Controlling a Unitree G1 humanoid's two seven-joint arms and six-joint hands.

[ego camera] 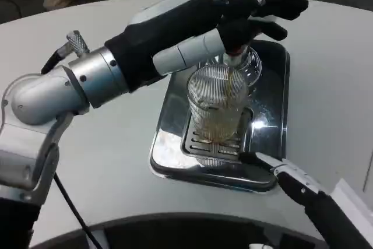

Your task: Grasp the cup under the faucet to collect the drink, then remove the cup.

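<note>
1. The cup (217, 109), a clear ribbed glass, stands upright on the slotted grate (214, 141) of a shiny metal drip tray (274, 115). It sits below the left robot hand (233, 18) and up and to the left of the right robot hand (291, 179). Neither robot hand touches it.
2. A thin amber stream (231, 83) falls into the cup, and a shallow layer of pale amber drink lies in its lower part.
3. The faucet (233, 56) is directly above the cup's rim, just under the left robot hand; only its short lower end shows, with a round glass-like base (253, 65) behind it.
4. The left robot hand reaches in from the left over the faucet. Its dark fingers (285, 5) stretch out nearly straight over the top of the tap, resting on it; exactly what they touch is hidden, so I cannot tell how firm the contact is.
5. The silver left forearm (87, 80) runs down to the left edge, above the counter (105, 161).
6. The right robot hand lies low at the bottom right, its black fingertips (265, 160) at the near right corner of the drip tray, just beside the grate. Its fingers point toward the cup and hold nothing; whether they touch the tray cannot be told.
7. The white counter carries the drip tray and spreads out around both robot hands.
</note>
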